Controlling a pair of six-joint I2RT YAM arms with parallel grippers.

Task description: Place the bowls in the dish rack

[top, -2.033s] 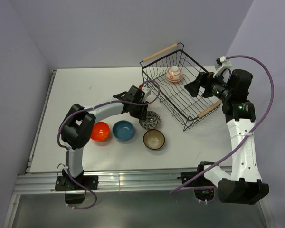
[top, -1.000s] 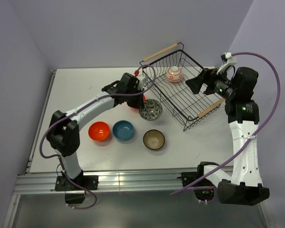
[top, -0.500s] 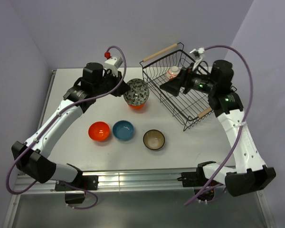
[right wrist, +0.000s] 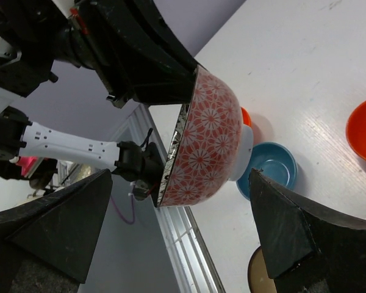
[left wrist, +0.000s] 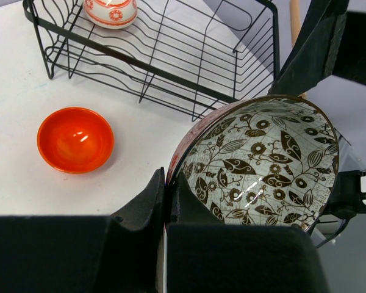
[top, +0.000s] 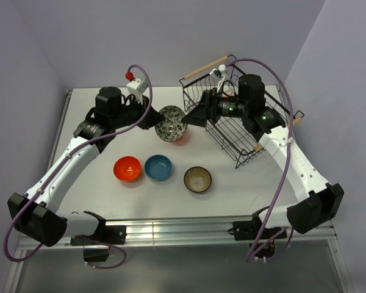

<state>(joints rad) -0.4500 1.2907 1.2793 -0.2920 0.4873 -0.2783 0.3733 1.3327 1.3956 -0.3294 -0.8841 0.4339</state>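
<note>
My left gripper (top: pixel 154 119) is shut on the rim of a patterned bowl (top: pixel 171 122), held tilted in the air left of the dish rack (top: pixel 232 131). The bowl (left wrist: pixel 262 165) has dark leaves inside and red flowers outside (right wrist: pixel 207 140), and the left fingers (left wrist: pixel 161 195) pinch its rim. My right gripper (top: pixel 194 117) stands open, facing the bowl's outside at close range (right wrist: pixel 180 177). An orange-and-white bowl (left wrist: pixel 110 11) lies upside down in the rack (left wrist: pixel 134 58). On the table sit two orange bowls (top: pixel 127 168) (left wrist: pixel 75 139), a blue bowl (top: pixel 158 167) and a brown bowl (top: pixel 197 179).
The rack has wooden rod handles (top: pixel 211 65) and stands at the back right of the white table (top: pixel 97 110). Purple cables (top: pixel 280 177) loop from both arms. The right arm reaches across the rack's left rim.
The left arm lifted the patterned bowl off the table and carried it up beside the rack. The right arm swung left across the rack until its open gripper faced the bowl.
</note>
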